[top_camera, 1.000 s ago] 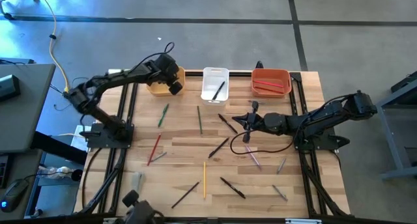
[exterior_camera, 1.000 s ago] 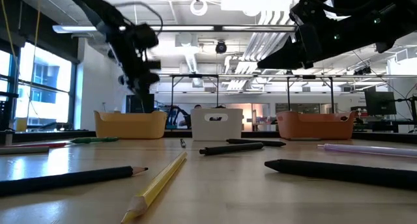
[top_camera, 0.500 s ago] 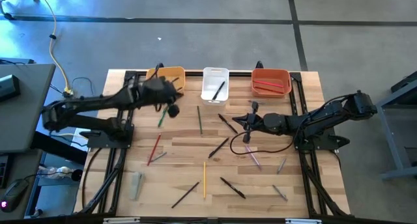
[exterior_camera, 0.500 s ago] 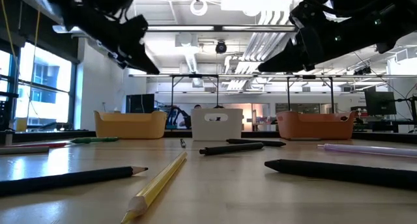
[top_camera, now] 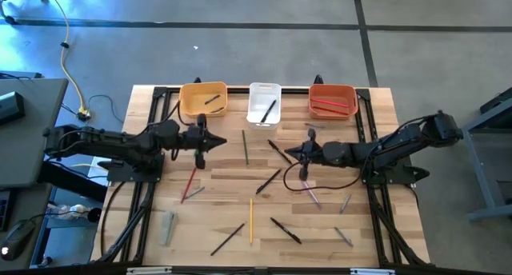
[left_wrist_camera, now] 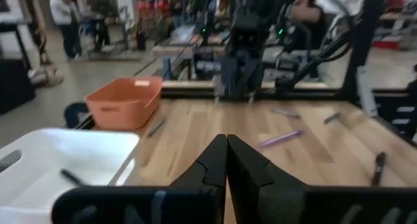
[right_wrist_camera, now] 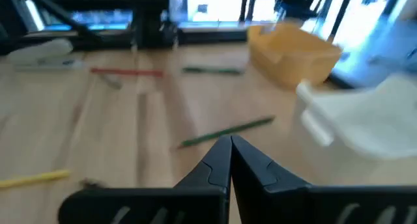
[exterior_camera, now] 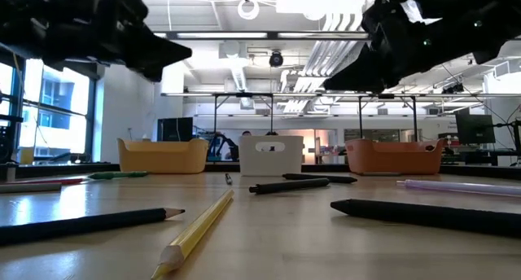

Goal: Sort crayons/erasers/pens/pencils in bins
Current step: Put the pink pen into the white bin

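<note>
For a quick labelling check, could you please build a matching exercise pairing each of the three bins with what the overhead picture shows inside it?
Things:
1. yellow-orange bin
2. white bin
3. red-orange bin

Contents:
A. red sticks
B. two short dark sticks
C. one dark stick lying slanted across the middle

Pairs: 1-B, 2-C, 3-A

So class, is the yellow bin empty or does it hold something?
Not empty. The high view shows two short dark sticks lying inside the yellow bin; what kind they are, cannot tell.
</note>
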Controlling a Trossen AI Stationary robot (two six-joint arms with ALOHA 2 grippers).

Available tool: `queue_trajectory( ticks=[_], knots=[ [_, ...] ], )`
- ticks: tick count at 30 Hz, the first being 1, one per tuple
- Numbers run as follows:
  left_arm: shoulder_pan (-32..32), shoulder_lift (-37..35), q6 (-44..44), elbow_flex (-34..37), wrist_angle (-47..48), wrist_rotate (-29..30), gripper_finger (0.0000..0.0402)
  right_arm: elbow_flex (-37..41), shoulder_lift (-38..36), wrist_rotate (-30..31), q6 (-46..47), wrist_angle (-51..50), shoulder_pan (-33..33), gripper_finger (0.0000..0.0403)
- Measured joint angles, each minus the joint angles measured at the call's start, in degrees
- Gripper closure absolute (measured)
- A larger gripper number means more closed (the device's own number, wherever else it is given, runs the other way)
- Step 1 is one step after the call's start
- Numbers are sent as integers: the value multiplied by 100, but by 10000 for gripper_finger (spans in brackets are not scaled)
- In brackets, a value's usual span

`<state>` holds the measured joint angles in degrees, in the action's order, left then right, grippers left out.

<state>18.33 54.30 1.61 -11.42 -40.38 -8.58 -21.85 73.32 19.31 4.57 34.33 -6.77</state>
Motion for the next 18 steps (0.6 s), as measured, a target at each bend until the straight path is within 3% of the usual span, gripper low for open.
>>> queue_trajectory(
  ticks=[6, 11, 18],
  knots=[
    [-225, 0, -124, 350, -440, 7, 401, -941, 2, 338, 1510, -2923, -673, 403],
    [-406, 2, -106, 439, -658, 21, 401, -1743, 22, 428, 3569, -5343, -1305, 399],
    [-500, 2, -90, 439, -661, 34, 401, -2347, 452, -60, 5786, -7124, -2200, 340]
  ],
)
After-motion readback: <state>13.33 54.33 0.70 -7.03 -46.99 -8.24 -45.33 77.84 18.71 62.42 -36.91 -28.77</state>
